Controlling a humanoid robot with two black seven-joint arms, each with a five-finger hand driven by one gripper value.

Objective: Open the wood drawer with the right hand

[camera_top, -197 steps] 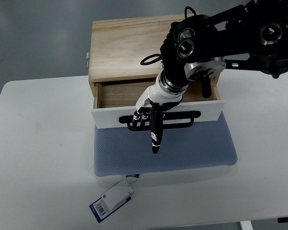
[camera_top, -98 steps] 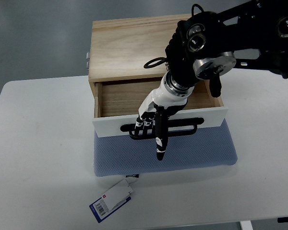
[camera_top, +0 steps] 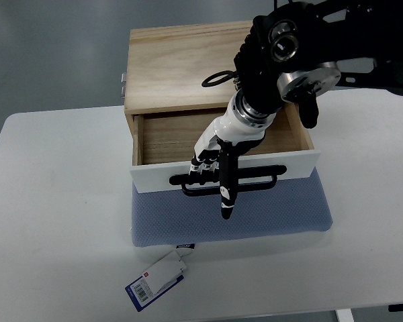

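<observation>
A light wood drawer box (camera_top: 181, 64) stands at the back of the white table. Its drawer (camera_top: 168, 137) is pulled partly out, showing an empty wooden inside. The drawer has a white front (camera_top: 151, 178) with a black bar handle (camera_top: 269, 178). My right hand (camera_top: 211, 168) comes down from the upper right over the open drawer. Its fingers are curled around the handle's left half, and one black finger (camera_top: 226, 194) points straight down past the front. The left hand is out of view.
A blue-grey mat (camera_top: 235, 215) lies under the drawer front on the white table (camera_top: 54, 221). A white and blue tag (camera_top: 156, 280) lies at the mat's near left corner. A metal latch (camera_top: 122, 86) sits on the box's left side.
The drawer has slid a little further out toward me, with my right hand still hooked on the handle. The arm has shifted slightly right.
</observation>
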